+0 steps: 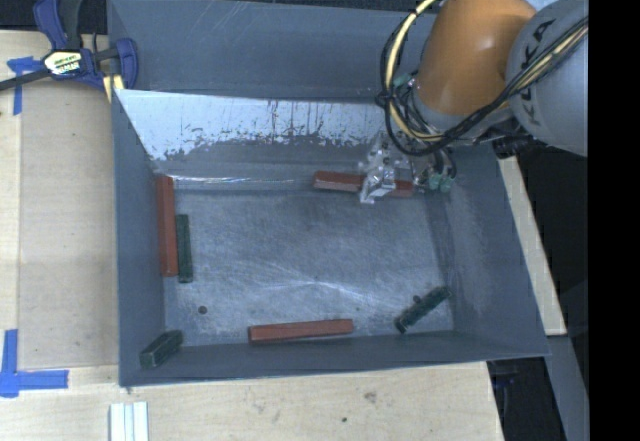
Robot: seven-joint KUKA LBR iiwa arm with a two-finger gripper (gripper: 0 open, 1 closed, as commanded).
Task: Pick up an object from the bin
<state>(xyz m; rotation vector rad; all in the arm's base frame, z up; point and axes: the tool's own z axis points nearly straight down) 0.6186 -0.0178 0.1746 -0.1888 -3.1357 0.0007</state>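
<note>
Red-brown stick (335, 182) lay flat along the far wall of the bin (300, 49), camera view; tool (378, 187) low at its right part. Clenched or released: could not tell. Stick not yet lifted; pick judged pending.

the middle of the bin (300, 249) floor is open from above. obstacles hug the walls: a long red bar (165, 226) just beside a green stick (184, 248) on the left, a near red bar (300, 331), a left corner green piece (161, 348), a right corner green piece (422, 309), and a far red bar (335, 182) under the gripper (378, 184).
</note>
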